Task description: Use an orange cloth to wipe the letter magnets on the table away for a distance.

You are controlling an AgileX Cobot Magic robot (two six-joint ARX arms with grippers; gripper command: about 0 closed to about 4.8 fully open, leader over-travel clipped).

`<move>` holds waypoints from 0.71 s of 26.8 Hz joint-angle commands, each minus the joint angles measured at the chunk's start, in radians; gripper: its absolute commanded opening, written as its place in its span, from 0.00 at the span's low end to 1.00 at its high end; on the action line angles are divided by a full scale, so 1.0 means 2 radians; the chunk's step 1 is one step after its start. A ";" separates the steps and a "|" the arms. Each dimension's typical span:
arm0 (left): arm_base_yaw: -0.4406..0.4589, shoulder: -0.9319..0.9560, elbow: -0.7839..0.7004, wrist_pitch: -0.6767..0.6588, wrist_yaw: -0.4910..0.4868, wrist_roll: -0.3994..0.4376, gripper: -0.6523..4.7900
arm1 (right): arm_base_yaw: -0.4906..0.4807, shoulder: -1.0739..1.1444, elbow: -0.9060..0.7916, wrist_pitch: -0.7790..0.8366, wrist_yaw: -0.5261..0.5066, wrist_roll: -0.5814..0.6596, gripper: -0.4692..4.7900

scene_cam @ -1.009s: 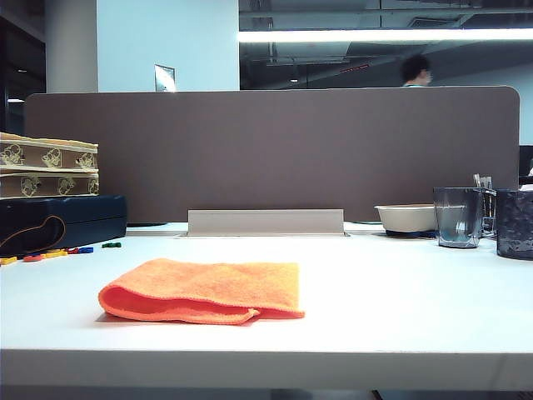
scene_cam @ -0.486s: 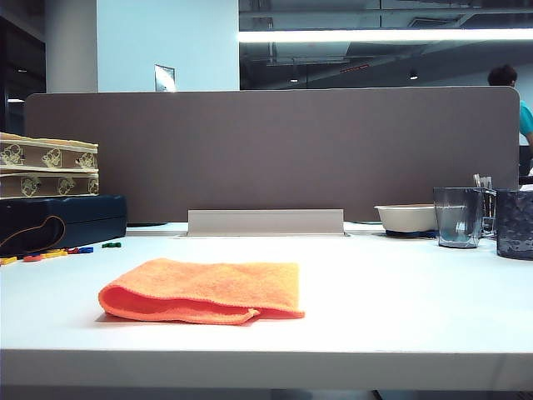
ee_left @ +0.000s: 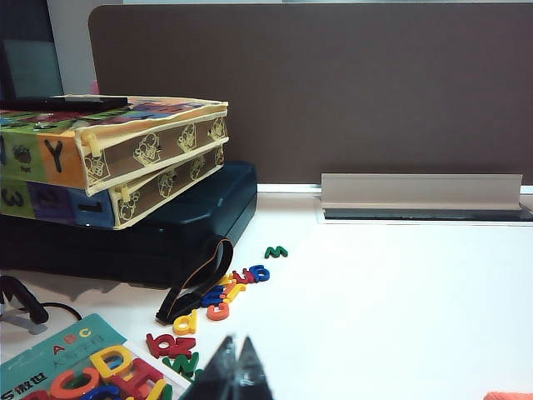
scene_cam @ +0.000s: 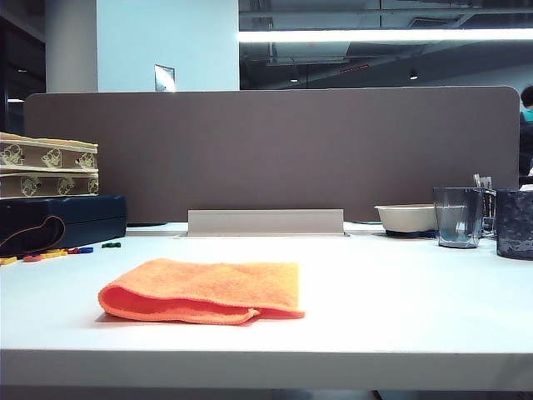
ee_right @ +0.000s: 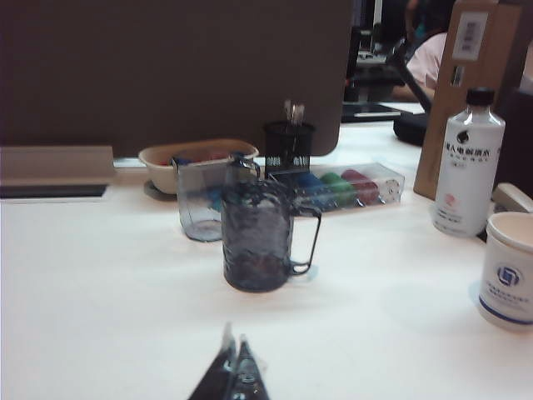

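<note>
From where I stand, neither arm shows over the table [scene_cam: 416, 317] in the exterior view; both sit pulled back at the near edge. The left gripper [ee_left: 236, 371] has its two fingers pressed together with nothing between them, and the right gripper [ee_right: 234, 367] is the same, tips meeting, empty.

Nearest on the table lies the orange cloth [scene_cam: 204, 290], folded flat, its long side running left to right, sitting a little left of the middle. Its fold bulges at the left end and the loose edges lie to the right. In the left wrist view only a sliver of orange shows at the corner, so the cloth lies off to the right of the left gripper and close in.

Farther back and well to the left, the letter magnets [scene_cam: 58, 252] are scattered just in front of a dark case [scene_cam: 62, 221], well apart from the cloth. They lie straight ahead of the left gripper.

I judge the left arm the nearer one to both cloth and letters. The right gripper faces a cluster of cups [ee_right: 262, 237] on the far right instead.
</note>
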 commanded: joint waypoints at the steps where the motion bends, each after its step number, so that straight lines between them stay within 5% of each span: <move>1: 0.001 0.000 0.002 0.003 0.002 -0.002 0.11 | 0.001 -0.001 -0.004 0.019 -0.031 -0.002 0.09; 19: 0.001 0.000 0.002 0.003 0.002 -0.002 0.11 | 0.001 -0.001 -0.004 0.021 -0.065 -0.001 0.09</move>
